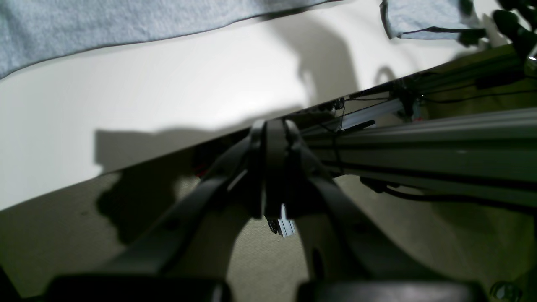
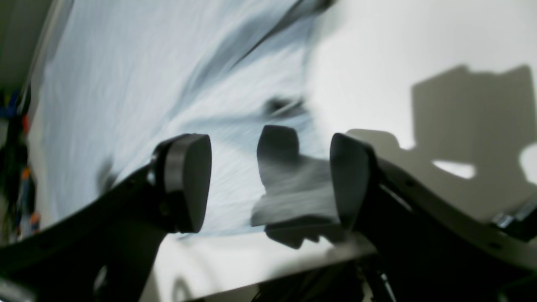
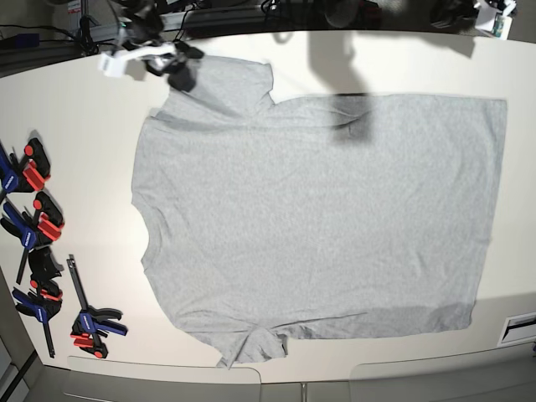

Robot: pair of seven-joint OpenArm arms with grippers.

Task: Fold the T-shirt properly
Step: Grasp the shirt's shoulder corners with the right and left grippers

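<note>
Though nothing is folded yet, the T-shirt (image 3: 318,218) lies spread flat, plain side up, over the middle of the table (image 3: 92,151), its hem toward the right edge and collar toward the left. One sleeve reaches the far left corner, the other bunches by the near edge. Soft, light cotton this: it will drape, wrinkle and drag rather than slide as one piece, so I'd pinch it at a seam, the sleeve hem or a hem corner, and lift low.

Up at that far sleeve sits the right gripper (image 2: 268,180), jaws spread wide with grey cloth showing between them, nothing held; the view is smeared, so whether it touches I can't say. The left gripper (image 1: 275,134) hangs off the table's edge over the floor, jaws pressed together and empty, the shirt's hem well away from it.

Clamps (image 3: 38,226) lie in a row along the left edge, clear of the cloth.
</note>
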